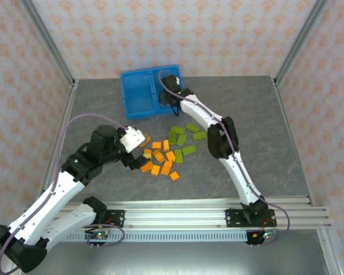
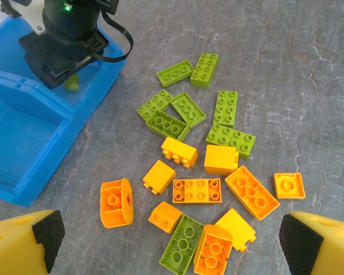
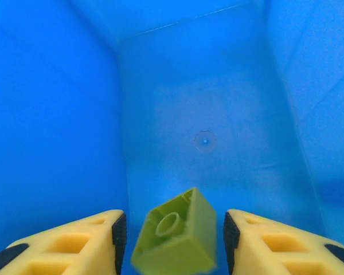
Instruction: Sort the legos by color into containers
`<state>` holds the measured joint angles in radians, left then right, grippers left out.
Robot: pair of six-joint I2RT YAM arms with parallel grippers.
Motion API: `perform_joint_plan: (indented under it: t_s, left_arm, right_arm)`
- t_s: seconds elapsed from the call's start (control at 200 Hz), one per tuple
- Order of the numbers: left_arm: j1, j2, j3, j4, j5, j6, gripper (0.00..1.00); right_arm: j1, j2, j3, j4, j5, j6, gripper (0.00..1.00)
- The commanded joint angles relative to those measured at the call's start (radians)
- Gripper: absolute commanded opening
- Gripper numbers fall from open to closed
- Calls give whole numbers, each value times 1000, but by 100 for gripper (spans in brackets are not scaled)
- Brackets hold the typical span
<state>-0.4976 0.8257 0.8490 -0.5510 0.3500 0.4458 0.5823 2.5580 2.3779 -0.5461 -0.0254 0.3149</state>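
Far blue plastic bin (image 1: pixel 136 94), right gripper (image 3: pixel 173 226) in its right compartment, fingers parted either side of a loose, tilted lime-green plastic brick (image 3: pixel 178 243), left gripper (image 2: pixel 172 238) spread wide over scattered orange and green bricks (image 2: pixel 198 191).

Left arm (image 1: pixel 74 166) bent, left pincer (image 2: pixel 172 238) spread wide, right arm (image 1: pixel 203 114) stretched forward, right pincer (image 3: pixel 175 240) pointing down, jaws apart

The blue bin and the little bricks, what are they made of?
The blue bin looks like smooth, slightly glossy moulded plastic: even colour, soft shine on its walls. The orange bricks and green bricks look like hard shiny plastic too, with crisp moulded studs.
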Motion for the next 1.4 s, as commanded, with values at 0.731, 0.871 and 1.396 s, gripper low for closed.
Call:
perform_joint_plan:
  t_s: [0.731,0.871,1.396]
  left_arm:
    - [16,558,373,-296,-338,-560,97]
    - [35,731,400,-266,-247,-636,97]
    - [115,1042,458,-111,-349,-613,73]
  right_arm:
    - [33,-1178,-1251,346,-452,-13,82]
    - [43,-1341,-1387,238,-607,-46,92]
    - [46,-1488,-1492,184,-580,32,99]
